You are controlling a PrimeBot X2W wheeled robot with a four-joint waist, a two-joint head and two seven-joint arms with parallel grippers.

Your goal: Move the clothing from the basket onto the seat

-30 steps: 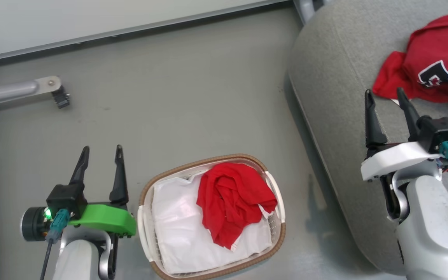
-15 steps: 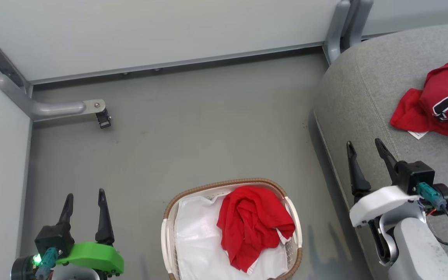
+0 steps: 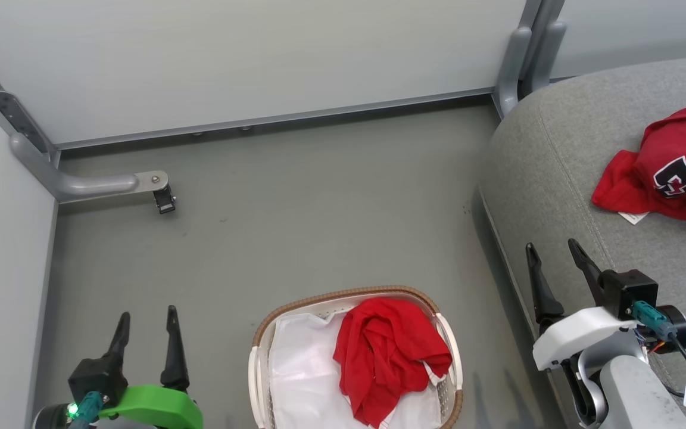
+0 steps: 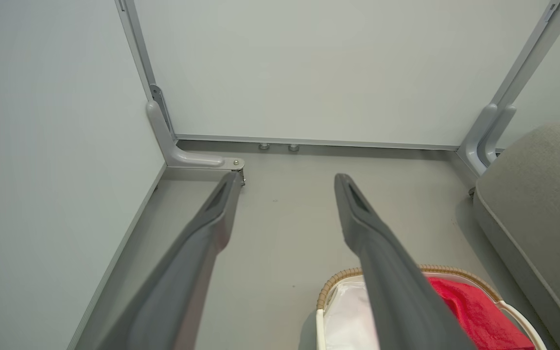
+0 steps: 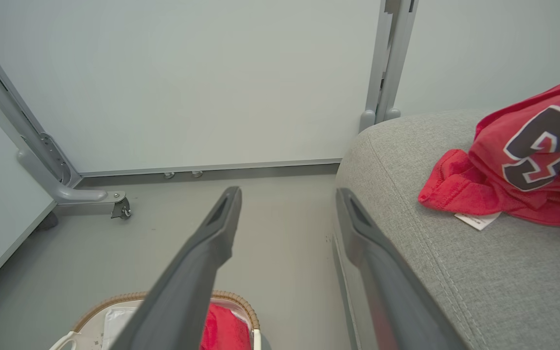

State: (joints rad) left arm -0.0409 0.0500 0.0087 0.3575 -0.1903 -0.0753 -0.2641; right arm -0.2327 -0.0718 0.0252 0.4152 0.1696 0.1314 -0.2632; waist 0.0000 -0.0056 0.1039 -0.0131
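1. Grey metal: a rounded tube bracket (image 3: 99, 185) with a flat, bolted end stands on the smooth grey floor (image 3: 319, 208), ahead of the left claw.
2. Left claw (image 3: 147, 313): two long, dark, tapering fingers on a glossy green mount, spread apart and empty.
3. Basket (image 3: 343, 294), just right of the left claw: an oval of white perforated plastic with a brown woven rim and a smooth white liner (image 3: 301, 375).
4. Jersey (image 3: 387, 351): bright red with white trim at its lower edge. It lies crumpled in soft folds in the basket's right half, between the claws. No lettering shows.
5. Right claw (image 3: 551, 245): the same dark fingers on a white mount, spread apart and empty, above the seat's edge.
6. Seat (image 3: 557, 179): coarse grey woven fabric with a rounded edge and a stitched seam, under and right of the right claw.
7. Second jersey (image 3: 670, 173): darker red, bunched on the seat ahead and right of the right claw, apart from it. It has a black logo edged in white and a folded numeral I cannot read. The print on its white tag (image 3: 633, 217) is too small to read.
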